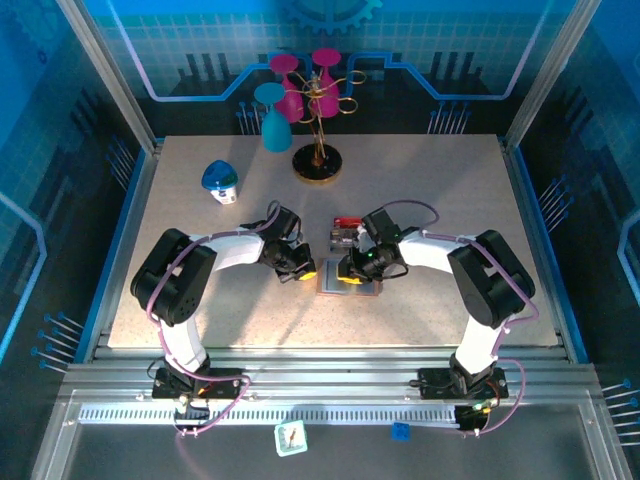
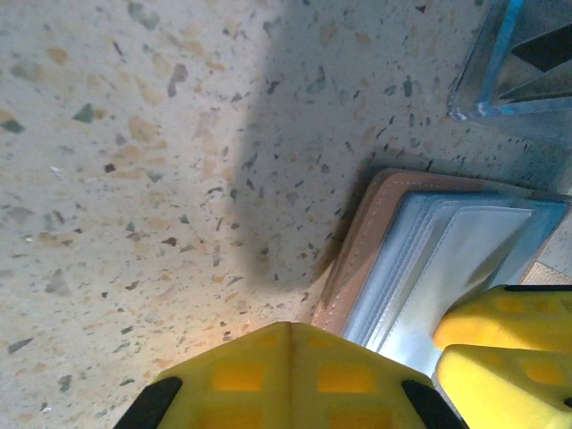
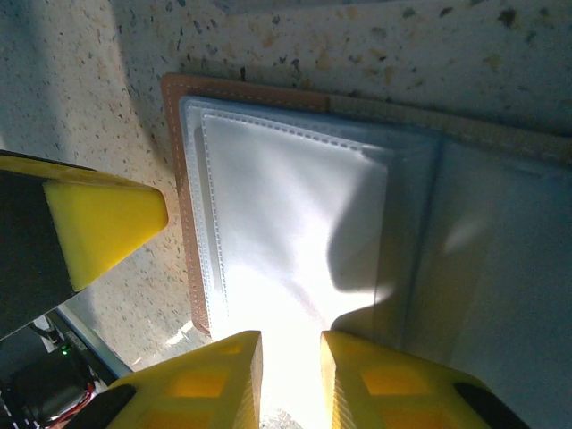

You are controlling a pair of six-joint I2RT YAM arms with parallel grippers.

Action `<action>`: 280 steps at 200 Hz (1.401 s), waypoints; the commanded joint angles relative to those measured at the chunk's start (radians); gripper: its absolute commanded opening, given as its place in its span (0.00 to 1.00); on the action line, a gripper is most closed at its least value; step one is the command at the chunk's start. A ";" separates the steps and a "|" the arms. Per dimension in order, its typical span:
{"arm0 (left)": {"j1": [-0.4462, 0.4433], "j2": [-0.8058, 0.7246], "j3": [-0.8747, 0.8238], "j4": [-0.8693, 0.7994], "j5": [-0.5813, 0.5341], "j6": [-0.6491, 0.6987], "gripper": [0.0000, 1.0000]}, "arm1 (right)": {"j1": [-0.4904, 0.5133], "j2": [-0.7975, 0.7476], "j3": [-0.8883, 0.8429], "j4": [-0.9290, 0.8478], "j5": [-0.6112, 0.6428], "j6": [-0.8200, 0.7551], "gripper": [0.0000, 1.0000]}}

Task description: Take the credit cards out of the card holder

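The card holder lies open and flat on the table, brown rim around pale grey-blue pocket panels. No card shows in its pockets under the glare. My left gripper is shut, tip down on the table right beside the holder's left rim; it sits left of the holder. My right gripper stands over the left panel with a narrow gap between its yellow fingers and nothing seen in it; it is above the holder. A red credit card lies in the clear box.
The clear plastic box sits just behind the holder, its corner showing. Farther back are a blue-and-white mushroom-shaped thing and a stand with pink and teal cups. Speckled tabletop lies left of the holder.
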 commanded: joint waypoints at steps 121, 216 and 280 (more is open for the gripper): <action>-0.026 -0.064 0.002 0.128 0.070 -0.051 0.21 | -0.076 0.002 -0.239 0.392 -0.178 0.139 0.18; -0.046 -0.002 0.000 0.163 0.097 -0.059 0.29 | -0.081 0.012 -0.265 0.468 -0.214 0.157 0.18; -0.010 -0.074 -0.049 0.122 0.045 -0.036 0.37 | -0.044 0.067 -0.271 0.626 -0.218 0.248 0.18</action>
